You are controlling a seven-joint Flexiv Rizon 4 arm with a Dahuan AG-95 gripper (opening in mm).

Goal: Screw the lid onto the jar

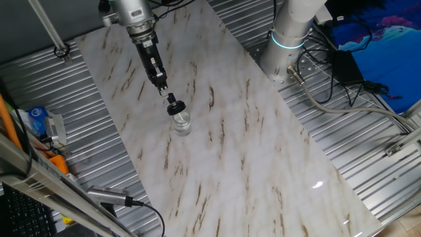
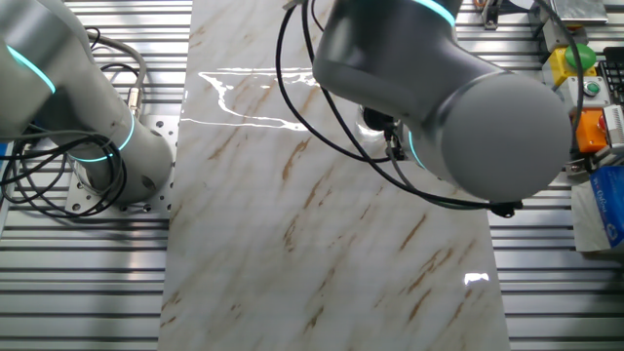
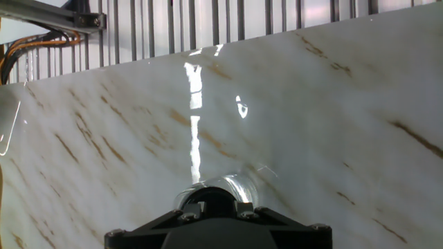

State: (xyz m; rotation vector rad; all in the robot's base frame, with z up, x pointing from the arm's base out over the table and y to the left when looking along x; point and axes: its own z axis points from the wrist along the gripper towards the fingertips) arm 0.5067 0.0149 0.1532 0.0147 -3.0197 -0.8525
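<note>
In one fixed view the clear glass jar [image 1: 181, 124] stands upright near the middle of the marble board. The black lid [image 1: 176, 109] sits on its mouth. My gripper [image 1: 162, 91] reaches down from the upper left and its fingers are at the black knob above the lid. In the hand view the two fingertips [image 3: 188, 207] flank the round black lid [image 3: 211, 199], and the jar's glass [image 3: 239, 185] shows just beyond it. In the other fixed view the arm's grey body [image 2: 458, 107] mostly hides the jar, the lid and the gripper.
The marble board [image 1: 250, 164] lies on a ribbed metal table. A second arm's base [image 1: 289, 39] with cables stands at the board's far right edge. Tools and an orange object [image 1: 56, 161] lie off the board at the left.
</note>
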